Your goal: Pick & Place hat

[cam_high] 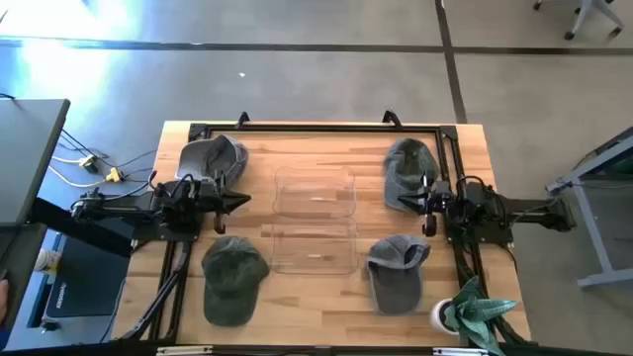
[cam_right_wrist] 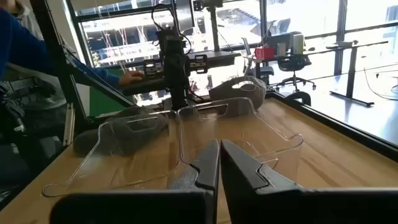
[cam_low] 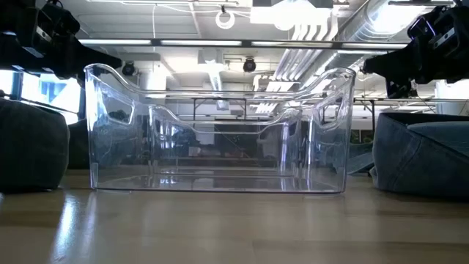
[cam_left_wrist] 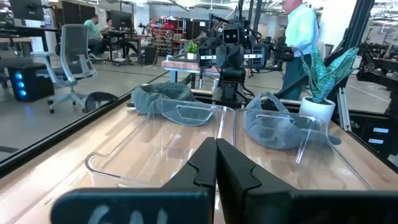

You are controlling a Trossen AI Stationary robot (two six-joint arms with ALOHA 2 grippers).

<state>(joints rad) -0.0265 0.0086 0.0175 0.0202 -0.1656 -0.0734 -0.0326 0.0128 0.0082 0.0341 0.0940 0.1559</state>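
Observation:
Several caps lie flat on the wooden table: a grey one point(cam_high: 213, 158) at the far left, a dark green one point(cam_high: 234, 277) at the near left, a grey-green one point(cam_high: 408, 168) at the far right and a grey-blue one point(cam_high: 398, 269) at the near right. Two clear plastic bins point(cam_high: 315, 191) point(cam_high: 314, 247) stand in the middle. My left gripper point(cam_high: 242, 201) point(cam_left_wrist: 216, 168) hovers shut, left of the bins, pointing level at them. My right gripper point(cam_high: 406, 203) point(cam_right_wrist: 219, 165) hovers shut on their right, facing it. Neither holds anything.
A potted plant point(cam_high: 473, 311) in a white pot stands at the near right corner. A black frame point(cam_high: 316, 127) runs along the table's far edge. People are in the room beyond the table. Bare wood lies along the near edge between the caps.

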